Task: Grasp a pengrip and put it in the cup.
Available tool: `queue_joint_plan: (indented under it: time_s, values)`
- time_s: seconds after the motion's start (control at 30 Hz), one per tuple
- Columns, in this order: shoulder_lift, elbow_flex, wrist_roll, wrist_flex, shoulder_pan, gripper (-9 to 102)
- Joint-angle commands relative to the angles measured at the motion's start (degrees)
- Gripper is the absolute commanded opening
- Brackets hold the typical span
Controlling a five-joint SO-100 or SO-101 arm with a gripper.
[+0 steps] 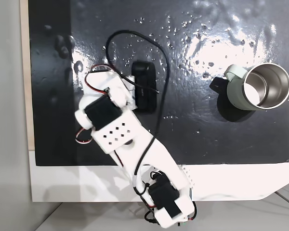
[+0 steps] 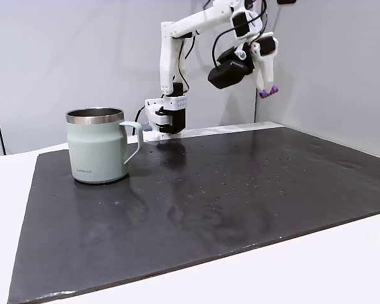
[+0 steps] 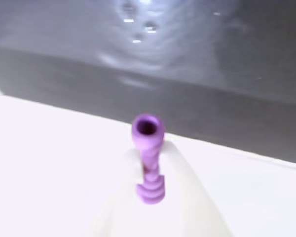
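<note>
My gripper point(image 2: 266, 87) hangs high above the far right of the dark mat, shut on the small purple ribbed pengrip point(image 2: 268, 92), which sticks out at the fingertips. In the wrist view the pengrip point(image 3: 147, 130) stands between the blurred white fingers of the gripper point(image 3: 149, 165), its open end facing the camera. The pale green cup point(image 2: 97, 152) with a steel rim stands upright on the mat's left side, far from the gripper. From above, the cup point(image 1: 241, 94) sits at the right, its handle pointing left, and the arm point(image 1: 118, 132) covers the gripper.
A dark, shiny mat point(image 2: 240, 190) covers the white table point(image 2: 342, 259). The arm's base point(image 2: 166, 117) stands at the back edge. A black cable point(image 1: 161, 91) loops over the arm. Walls rise close behind and to the right.
</note>
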Motion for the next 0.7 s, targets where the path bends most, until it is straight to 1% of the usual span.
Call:
queue_joint_plan:
  time_s: [0.0, 0.1, 0.2, 0.33, 0.5, 0.67]
  values:
    - [6.5, -3.1, -1.7, 1.5, 4.9, 0]
    - [9.1, -2.2, -1.8, 2.4, 8.8, 0]
    - [12.5, 0.6, -1.8, 2.5, 15.2, 0]
    - [14.6, 1.3, -2.0, 4.7, 27.8, 0]
    - [16.5, 1.4, -4.0, 5.4, 43.6, 0]
    - [16.4, 1.3, -6.8, 3.5, 57.5, 0]
